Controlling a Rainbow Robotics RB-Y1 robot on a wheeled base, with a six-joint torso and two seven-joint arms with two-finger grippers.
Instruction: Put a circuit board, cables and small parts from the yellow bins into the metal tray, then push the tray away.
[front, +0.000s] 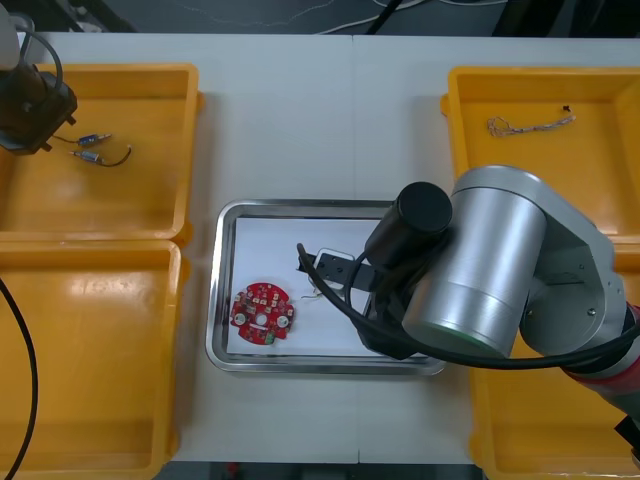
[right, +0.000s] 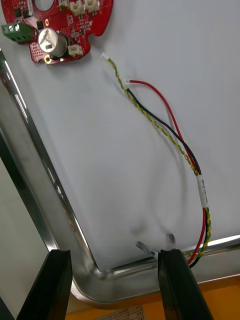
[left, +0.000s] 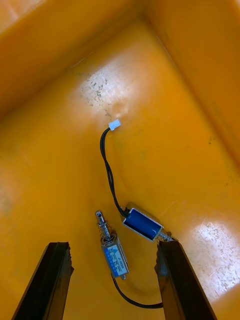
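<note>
The metal tray (front: 222, 300), white inside, holds a round red circuit board (front: 262, 312) (right: 60, 25) and a red and yellow cable (right: 172, 135) with a black strand. My right gripper (right: 115, 257) hangs open over the tray's corner rim (right: 45, 200), with the cable's end by one finger (right: 175, 280) and nothing held. My left gripper (front: 30, 110) (left: 112, 247) stands open above the far left yellow bin (front: 150, 90). Two small metal parts (left: 142, 223) (left: 112, 252) with black cables lie between and just ahead of its fingers.
A twisted cable (front: 530, 125) lies in the far right yellow bin (front: 520, 90). The near left bin (front: 100, 350) looks bare. My right arm (front: 500, 270) covers the tray's right side and part of the near right bin (front: 540, 440).
</note>
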